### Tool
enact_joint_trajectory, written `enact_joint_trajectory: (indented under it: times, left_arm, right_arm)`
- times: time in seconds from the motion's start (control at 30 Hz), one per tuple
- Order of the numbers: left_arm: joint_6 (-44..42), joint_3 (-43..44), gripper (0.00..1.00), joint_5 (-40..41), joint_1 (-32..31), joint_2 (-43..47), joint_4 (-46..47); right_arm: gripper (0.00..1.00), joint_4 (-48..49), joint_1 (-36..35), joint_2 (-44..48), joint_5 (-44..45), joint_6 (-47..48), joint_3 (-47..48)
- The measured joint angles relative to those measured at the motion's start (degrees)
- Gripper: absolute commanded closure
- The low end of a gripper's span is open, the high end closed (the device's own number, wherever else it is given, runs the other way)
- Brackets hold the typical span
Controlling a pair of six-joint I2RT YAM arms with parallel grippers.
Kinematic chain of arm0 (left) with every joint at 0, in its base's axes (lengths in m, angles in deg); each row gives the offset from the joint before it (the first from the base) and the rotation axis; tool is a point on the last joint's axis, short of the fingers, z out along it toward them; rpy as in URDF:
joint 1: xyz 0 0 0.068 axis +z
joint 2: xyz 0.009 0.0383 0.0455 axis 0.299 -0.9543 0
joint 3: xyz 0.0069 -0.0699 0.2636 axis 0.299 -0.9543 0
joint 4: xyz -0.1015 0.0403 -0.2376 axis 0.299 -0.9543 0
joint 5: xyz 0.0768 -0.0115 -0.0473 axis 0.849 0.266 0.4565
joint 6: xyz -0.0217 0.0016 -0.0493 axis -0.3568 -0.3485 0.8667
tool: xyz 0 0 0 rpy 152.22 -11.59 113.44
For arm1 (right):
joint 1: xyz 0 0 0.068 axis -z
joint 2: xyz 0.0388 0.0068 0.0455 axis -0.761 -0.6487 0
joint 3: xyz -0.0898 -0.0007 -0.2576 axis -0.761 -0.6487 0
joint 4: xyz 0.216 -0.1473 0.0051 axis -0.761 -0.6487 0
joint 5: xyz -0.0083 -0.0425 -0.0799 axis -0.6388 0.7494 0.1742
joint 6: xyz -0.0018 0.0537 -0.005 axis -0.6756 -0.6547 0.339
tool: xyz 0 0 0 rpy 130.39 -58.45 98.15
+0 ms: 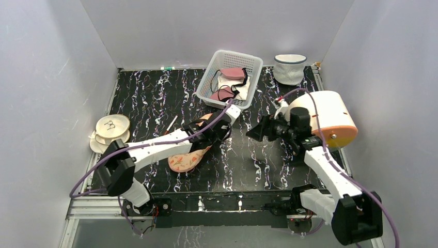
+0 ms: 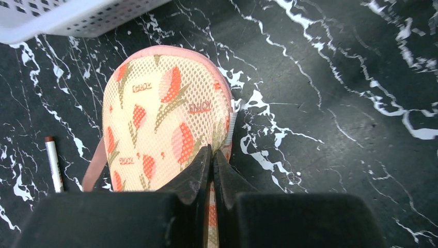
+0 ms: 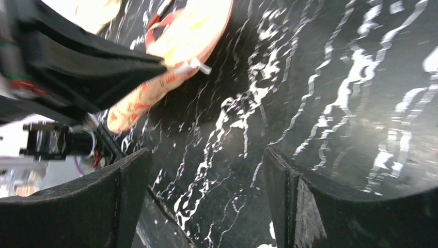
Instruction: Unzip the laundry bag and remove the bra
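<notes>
The peach-pink laundry bag (image 1: 186, 161) with red-green prints lies closed on the black marbled table, left of centre. My left gripper (image 1: 209, 135) is shut on its right edge near the zip trim, and printed fabric shows between the fingers (image 2: 199, 175). The left wrist view shows the bag (image 2: 155, 113) from above. My right gripper (image 1: 253, 132) hovers to the bag's right, open, with only table between its fingers. In the right wrist view the bag (image 3: 175, 41) and its small white zip pull (image 3: 199, 66) lie ahead of that gripper (image 3: 204, 155). The bra is hidden.
A white basket (image 1: 230, 57) at the back holds pink and white garments. A white mesh tub (image 1: 289, 70) stands back right. A cream disc case (image 1: 111, 126) lies far left. A white-and-orange cylinder (image 1: 330, 116) sits at the right edge. A thin pen (image 2: 53, 163) lies left of the bag.
</notes>
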Motion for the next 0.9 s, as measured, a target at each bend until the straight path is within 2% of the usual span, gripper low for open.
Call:
enact_joint_trajectory:
  times: [0.2,0.3,0.43,0.53,0.63,0.83,0.9]
  left_arm:
    - [0.15,-1.97,1.00,-2.23,0.00,6.51,1.20]
    - [-0.04,-3.17,1.00,-3.28,0.00,8.41,1.01]
    - [-0.44,-4.00,1.00,-4.37,0.00,9.27,0.76]
    - [-0.72,-4.76,1.00,-5.57,0.00,9.81,0.66]
    - [-0.96,-5.73,1.00,-6.64,0.00,11.02,0.46]
    - [-1.60,-5.90,1.00,-8.09,0.00,12.39,0.22]
    - [-1.79,-5.90,1.00,-8.59,0.00,12.48,0.20]
  right_arm:
    - [0.38,8.11,-12.83,-8.61,0.98,0.90,-0.50]
    - [0.40,12.46,-16.31,-12.13,1.36,1.95,-0.48]
    - [0.42,16.92,-16.61,-15.41,2.51,3.58,-0.46]
    - [0.50,19.58,-16.52,-17.44,1.92,5.25,-0.26]
    - [0.54,21.92,-16.50,-20.17,-0.26,6.88,0.39]
    - [0.54,25.16,-16.28,-22.64,-5.97,10.60,0.74]
    - [0.60,26.03,-16.20,-23.30,-7.63,11.47,0.94]
